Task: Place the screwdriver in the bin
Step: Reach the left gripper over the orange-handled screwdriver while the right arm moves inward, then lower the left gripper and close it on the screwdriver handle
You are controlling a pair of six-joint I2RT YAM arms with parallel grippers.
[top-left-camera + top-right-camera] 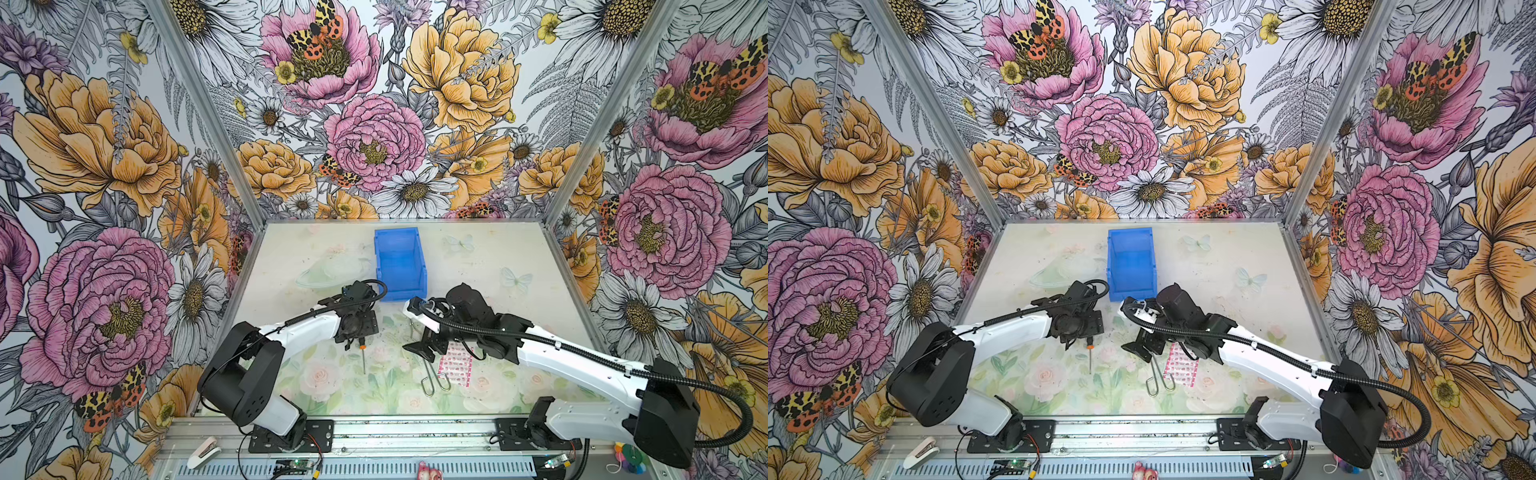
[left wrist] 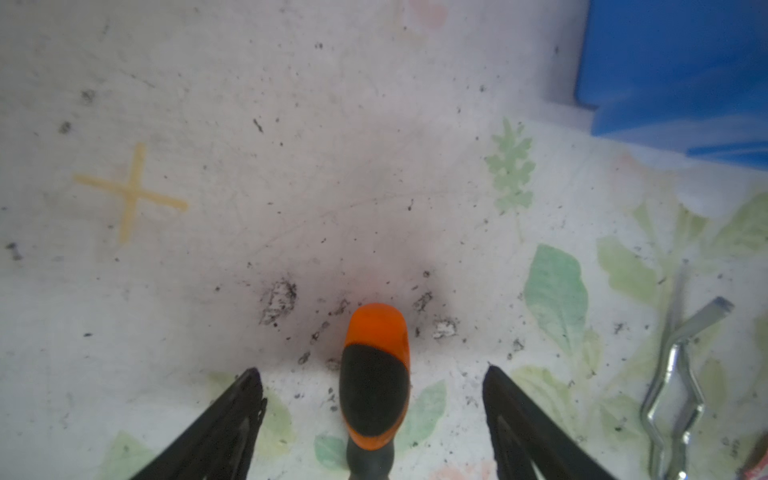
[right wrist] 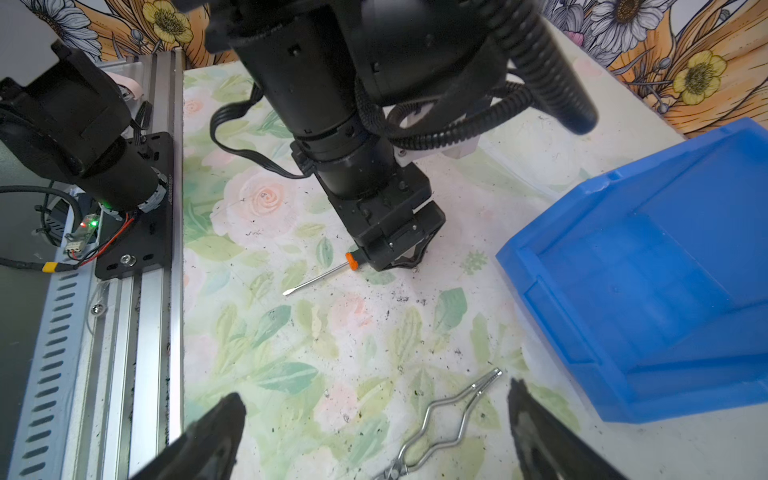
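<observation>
**Left pincer straddles the screwdriver handle, jaws apart**

You have one small screwdriver with a chunky orange-and-black handle and thin silver shaft [image 2: 375, 386] lying flat on the floral-printed surface [image 1: 324, 386], near the front middle. In both top views only its orange collar and shaft show [image 1: 363, 356], pointing toward the front rail, because your left pincer [image 2: 374, 415] sits over the handle. In the left wrist view the two black fingers [image 2: 232, 419] stand on either side of the handle with a clear gap on each side, so the pincer is released and touches nothing. The right wrist view shows the same pincer low over the handle [image 3: 399, 259], the shaft sticking out from under it.

You have one rectangular bright blue plastic bin [image 1: 400, 264] standing farther back at the middle of the surface, its low cut-down end facing the arms. Nothing shows inside it. It stands apart from the screwdriver.

Your right pincer [image 3: 374, 432] hangs released above one pair of all-metal wire tongs with looped handles [image 1: 434, 380]; its two fingers [image 3: 536, 428] are spread wide on either side of the tongs' tips, and you cannot tell whether they touch. One pink patterned packet [image 1: 455, 365] lies just beside the tongs, partly under the right arm.
</observation>
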